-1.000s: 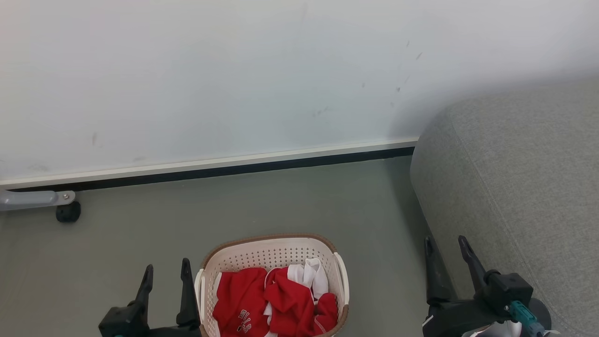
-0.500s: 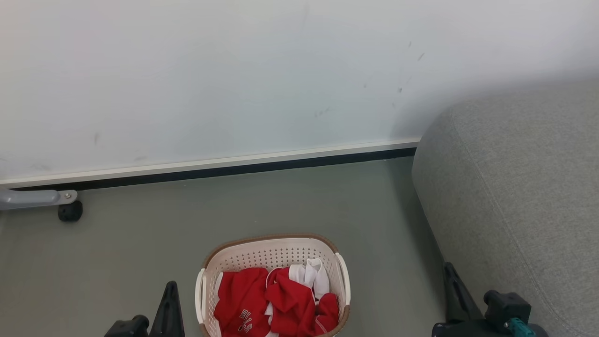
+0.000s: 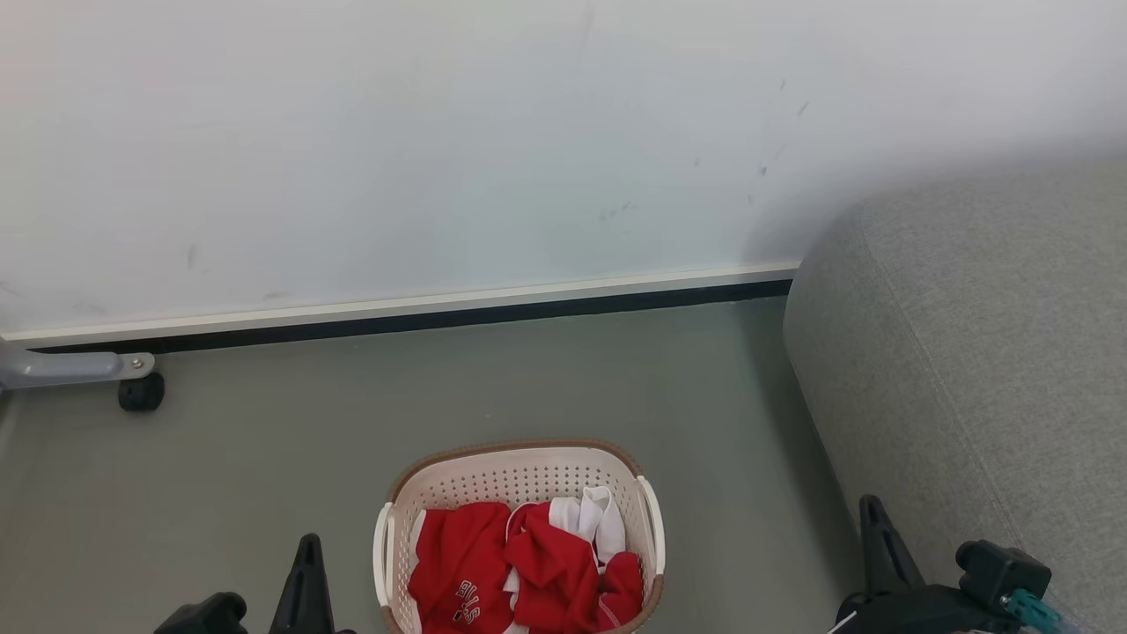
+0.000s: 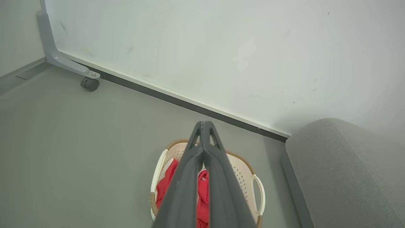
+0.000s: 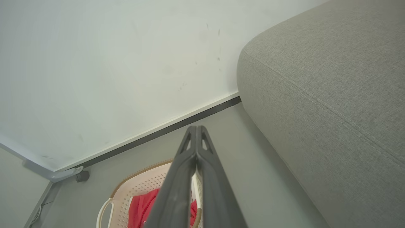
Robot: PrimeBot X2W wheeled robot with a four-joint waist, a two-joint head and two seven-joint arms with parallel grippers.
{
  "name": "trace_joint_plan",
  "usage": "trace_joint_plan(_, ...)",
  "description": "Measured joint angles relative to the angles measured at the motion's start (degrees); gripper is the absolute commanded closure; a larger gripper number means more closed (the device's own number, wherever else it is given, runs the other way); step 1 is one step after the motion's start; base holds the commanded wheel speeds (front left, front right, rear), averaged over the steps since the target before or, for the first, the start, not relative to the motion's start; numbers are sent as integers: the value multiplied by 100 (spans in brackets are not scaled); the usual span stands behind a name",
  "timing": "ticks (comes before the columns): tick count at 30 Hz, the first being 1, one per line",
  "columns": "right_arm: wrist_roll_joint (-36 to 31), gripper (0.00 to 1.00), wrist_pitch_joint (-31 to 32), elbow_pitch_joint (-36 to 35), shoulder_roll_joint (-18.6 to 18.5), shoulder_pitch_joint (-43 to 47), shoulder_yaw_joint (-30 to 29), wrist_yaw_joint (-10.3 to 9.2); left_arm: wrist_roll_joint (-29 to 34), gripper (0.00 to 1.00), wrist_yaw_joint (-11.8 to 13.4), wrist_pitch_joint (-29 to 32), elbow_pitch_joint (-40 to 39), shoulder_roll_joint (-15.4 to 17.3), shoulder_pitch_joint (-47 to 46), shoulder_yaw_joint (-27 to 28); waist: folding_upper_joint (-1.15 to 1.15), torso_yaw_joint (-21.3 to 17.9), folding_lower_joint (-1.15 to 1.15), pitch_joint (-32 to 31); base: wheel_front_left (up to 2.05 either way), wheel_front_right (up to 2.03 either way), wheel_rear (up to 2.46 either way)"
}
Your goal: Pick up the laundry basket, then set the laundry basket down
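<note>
Cream plastic with a brown woven-look rim: the laundry basket [image 3: 511, 467] sits on the grey floor [image 3: 264, 458], holding crumpled red clothes [image 3: 528, 568] and a white garment [image 3: 600, 519].

Against a second ago, we see both grippers lower in the head view, and their fingers, then spread apart, are now pressed together. The left gripper [image 3: 307, 548] stands near the basket's left handle, clenched and empty, not touching the basket. The right gripper [image 3: 872, 512] is well apart from the basket's right side, also clamped shut on nothing, just beside a grey fabric sofa [image 3: 986, 352]. The whole head view has slid a little, so the camera has moved; the basket itself sits as it did, on the floor with the same clothes inside.

Beyond the basket runs a dark baseboard strip [image 3: 440, 319] under a white wall [image 3: 440, 158]. Far off to the basket's left, a black castor wheel [image 3: 141, 392] sits under a grey metal leg [image 3: 70, 365].

Several parts are hidden. The basket's near end is cut off by the bottom edge of the head view, as are both gripper bodies. In the left wrist view the closed fingers cover the middle of the basket. White lettering on the red clothes is too small and tilted for us to read.
</note>
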Motion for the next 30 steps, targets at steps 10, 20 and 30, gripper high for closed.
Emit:
trace_joint_plan(10, 800, 100, 233, -13, 16, -17, -241, 144, -745, 100, -142, 236, 0, 1, -25, 149, 0, 46, 0, -1, 0, 0, 0)
trace_joint_plan(20, 1577, 100, 452, -46, 31, -20, -481, 276, -1473, 100, -291, 457, -3, 1, -77, 282, 0, 92, 0, 0, 0, 0, 0)
trace_joint_plan(30, 2347, 100, 656, -78, 42, -25, -721, 416, -2197, 100, -439, 676, -4, 2, -152, 412, 0, 137, 0, 0, 0, 0, 0)
